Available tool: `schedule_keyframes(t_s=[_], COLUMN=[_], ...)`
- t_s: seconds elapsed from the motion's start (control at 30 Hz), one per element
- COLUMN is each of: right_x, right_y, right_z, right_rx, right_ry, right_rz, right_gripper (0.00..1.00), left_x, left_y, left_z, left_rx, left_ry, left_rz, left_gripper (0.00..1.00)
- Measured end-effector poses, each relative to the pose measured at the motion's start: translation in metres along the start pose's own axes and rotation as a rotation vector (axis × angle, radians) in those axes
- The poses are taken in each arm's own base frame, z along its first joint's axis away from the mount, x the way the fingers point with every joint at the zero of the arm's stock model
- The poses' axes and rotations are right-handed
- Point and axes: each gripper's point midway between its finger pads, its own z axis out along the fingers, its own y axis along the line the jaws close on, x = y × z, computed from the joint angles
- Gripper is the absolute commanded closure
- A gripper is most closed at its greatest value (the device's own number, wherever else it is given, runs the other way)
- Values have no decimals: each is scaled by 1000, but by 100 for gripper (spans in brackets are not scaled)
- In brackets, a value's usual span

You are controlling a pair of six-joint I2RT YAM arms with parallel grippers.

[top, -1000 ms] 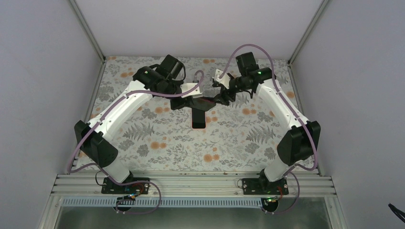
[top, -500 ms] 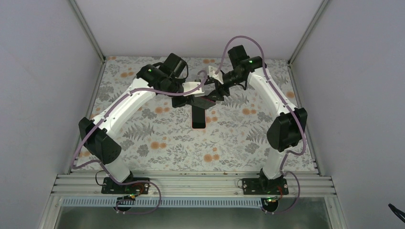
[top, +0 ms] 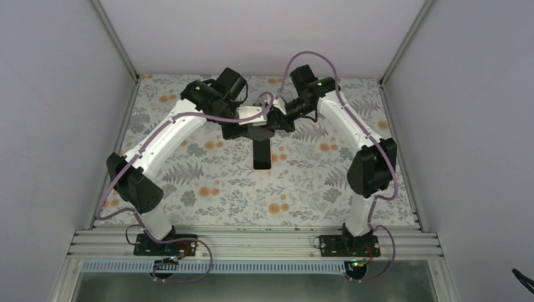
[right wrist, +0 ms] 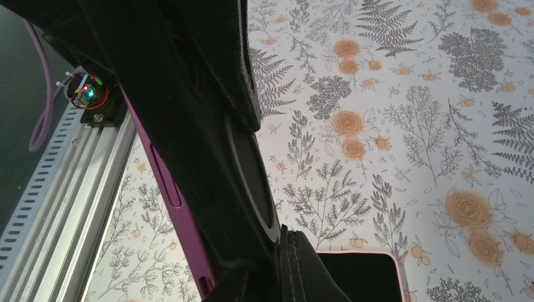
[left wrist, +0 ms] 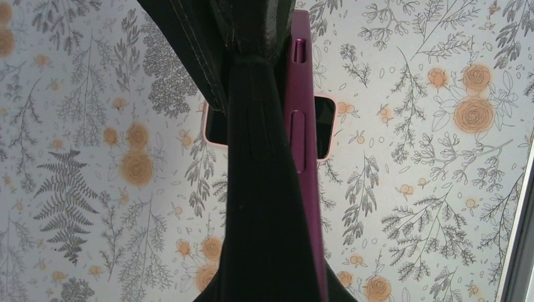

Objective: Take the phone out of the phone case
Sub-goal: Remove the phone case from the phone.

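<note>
While the right gripper (top: 278, 121) is clamped on the magenta phone case (right wrist: 169, 189), held edge-on above the far middle of the table (top: 208, 189), the left gripper (top: 252, 128) is seen against the same case, also closed on it. A dark pink-rimmed slab (top: 261, 157) is seen flat on the table below.

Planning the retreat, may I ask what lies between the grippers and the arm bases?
In the top view, only a dark pink-rimmed slab lying on the floral table.

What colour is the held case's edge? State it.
The case edge is magenta-purple; the left wrist view shows it best.
</note>
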Motion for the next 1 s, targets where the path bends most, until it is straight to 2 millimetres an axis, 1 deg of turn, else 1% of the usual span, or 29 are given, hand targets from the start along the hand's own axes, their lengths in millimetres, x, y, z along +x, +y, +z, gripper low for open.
schedule_keyframes(t_s=[0.03, 0.07, 0.1, 0.2, 0.23, 0.27, 0.33, 0.4, 0.43, 0.5, 0.53, 0.57, 0.6, 0.67, 0.73, 0.77, 0.8, 0.83, 0.87, 0.93, 1.0], right_x=[0, -1, -1, -3, -6, -11, -18, -24, -27, -32, -33, -34, -37, -41, -47, -54, -62, -71, -81, -101, -116], right_y=[0, 0, 0, 6, 11, 16, 24, 32, 36, 44, 47, 47, 44, 34, 20, 11, 1, -8, -18, -36, -50], right_z=[0, 0, -1, -3, -4, -5, -9, -14, -16, -21, -23, -25, -26, -32, -41, -49, -58, -66, -75, -91, -106], right_rx=[0, 1, 1, -5, -26, -44, -62, -76, -84, -107, -113, -106, -86, -1, 115, 183, 249, 303, 356, 457, 541], right_ry=[-1, -3, -4, -8, -31, -57, -85, -107, -119, -141, -140, -141, -142, -143, -149, -162, -179, -198, -220, -272, -325], right_rz=[-1, -3, -3, 26, 59, 86, 101, 117, 124, 154, 184, 212, 234, 274, 296, 296, 297, 294, 287, 269, 260], right_gripper=[97, 97, 97, 97, 97, 97, 97, 97, 97, 97, 97, 97, 97, 97, 97, 97, 97, 97, 97, 97, 97], left_x=[0, 0, 0, -7, -13, -18, -31, -48, -60, -88, -96, -99, -100, -99, -98, -98, -97, -98, -99, -103, -108], left_y=[0, 0, 1, 10, 16, 19, 22, 25, 26, 37, 44, 48, 51, 55, 55, 56, 57, 58, 60, 67, 73], left_z=[-1, -1, -2, -6, -10, -15, -32, -56, -72, -118, -142, -162, -190, -231, -262, -269, -271, -270, -264, -240, -198], left_rx=[-2, -5, -10, -59, -87, -106, -153, -209, -245, -388, -468, -529, -613, -741, -856, -903, -940, -971, -998, -1036, -1042], left_ry=[0, 0, 1, -25, -47, -69, -121, -191, -239, -370, -424, -457, -498, -554, -602, -614, -620, -619, -613, -583, -535], left_rz=[1, 1, 4, 20, 32, 48, 70, 100, 122, 168, 179, 183, 183, 178, 164, 152, 143, 135, 129, 123, 134], left_gripper=[88, 82, 73, 20, 11, 7, 3, 1, 0, 0, 0, 0, 0, 0, 0, 0, 0, 0, 0, 0, 0])
